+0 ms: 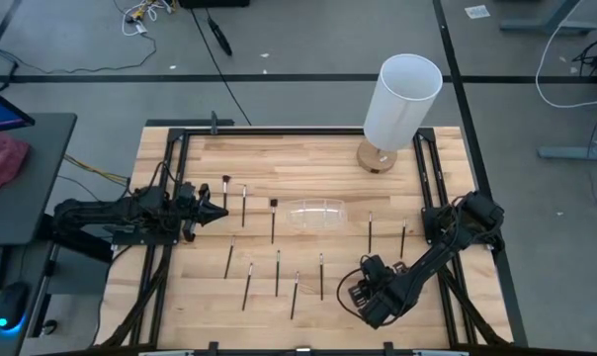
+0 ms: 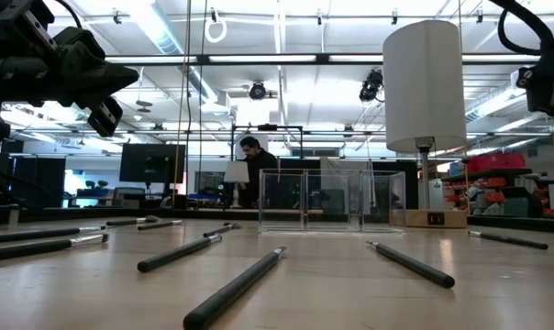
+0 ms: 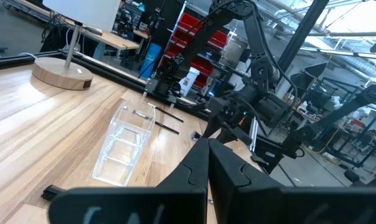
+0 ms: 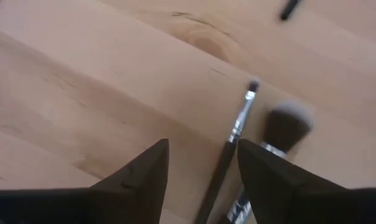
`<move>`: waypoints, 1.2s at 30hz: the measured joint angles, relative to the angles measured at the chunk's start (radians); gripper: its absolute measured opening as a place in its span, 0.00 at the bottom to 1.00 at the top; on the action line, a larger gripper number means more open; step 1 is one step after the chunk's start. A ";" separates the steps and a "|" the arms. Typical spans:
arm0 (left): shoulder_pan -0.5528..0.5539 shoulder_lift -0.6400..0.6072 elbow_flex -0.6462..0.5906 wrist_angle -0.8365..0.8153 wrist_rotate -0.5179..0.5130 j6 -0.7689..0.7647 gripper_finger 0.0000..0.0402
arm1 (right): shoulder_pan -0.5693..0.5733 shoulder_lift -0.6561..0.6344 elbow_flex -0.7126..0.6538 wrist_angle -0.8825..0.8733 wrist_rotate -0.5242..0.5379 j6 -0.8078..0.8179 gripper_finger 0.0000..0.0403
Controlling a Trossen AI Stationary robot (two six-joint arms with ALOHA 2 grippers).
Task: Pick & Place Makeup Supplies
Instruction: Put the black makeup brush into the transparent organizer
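Note:
Several thin dark makeup brushes point(image 1: 277, 272) lie flat and scattered over the wooden table, and they also show in the low view point(image 2: 236, 289). My right gripper point(image 4: 203, 171) is open and low over the table's near right part point(image 1: 370, 295). Its fingers stand on either side of a slim brush's handle point(image 4: 228, 152) without touching it; a brush with a bushy head point(image 4: 286, 126) lies just beside. My left gripper point(image 3: 208, 155) is shut and empty, hovering over the table's left part point(image 1: 219, 212) and pointing toward the clear holder.
A clear plastic holder point(image 1: 315, 213) stands upright mid-table, also seen from the left wrist point(image 3: 122, 146). A tall white cylinder lamp point(image 1: 401, 99) stands on a round wooden base at the far right. A black frame borders the table point(image 1: 165, 247). A person sits in the room behind point(image 2: 251, 156).

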 joint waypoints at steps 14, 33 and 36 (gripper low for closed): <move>0.000 0.000 0.000 -0.012 0.000 0.006 0.01 | 0.064 0.103 0.002 0.045 0.190 -0.088 0.38; 0.000 0.000 0.000 -0.013 0.000 0.009 0.01 | 0.089 0.108 -0.134 0.250 0.450 -0.146 0.38; 0.000 0.000 0.000 -0.014 0.000 0.009 0.01 | 0.090 0.108 -0.134 0.252 0.448 -0.155 0.36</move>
